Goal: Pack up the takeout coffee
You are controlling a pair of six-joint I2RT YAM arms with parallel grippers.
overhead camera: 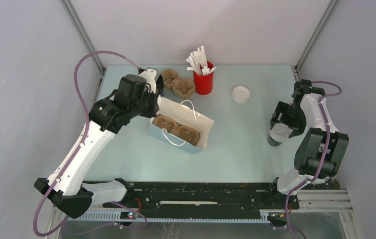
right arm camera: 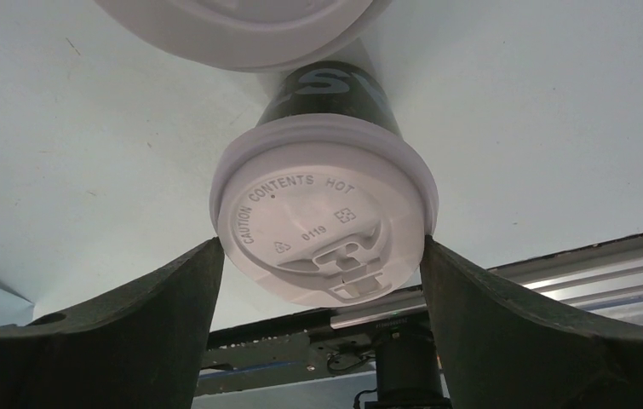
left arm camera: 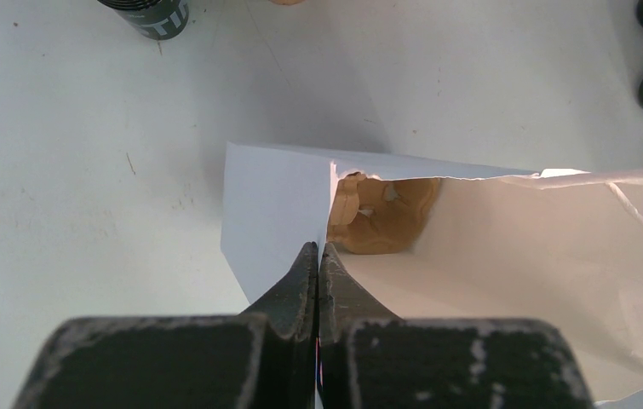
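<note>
So the takeout coffee (overhead camera: pixel 277 134) stands upright at the far right of the table (overhead camera: pixel 245 149), the right gripper (right arm camera: pixel 321 251) looks clamped on its lid rim from both sides, and the paper bag (overhead camera: pixel 201 125) sits well off to its left, edge pinched tight by the left gripper (left arm camera: pixel 318 256).

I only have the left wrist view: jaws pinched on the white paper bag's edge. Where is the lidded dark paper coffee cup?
Observer: The dark paper cup with a white plastic lid stands far right, apart from the white paper bag.
Operator: Is it held?
Observer: Jaws of the right arm flank the lid closely on both sides; whether they grip, I cannot tell.
Operator: Anything loose nearby?
Observer: A loose round white lid lies beyond the cup.
</note>
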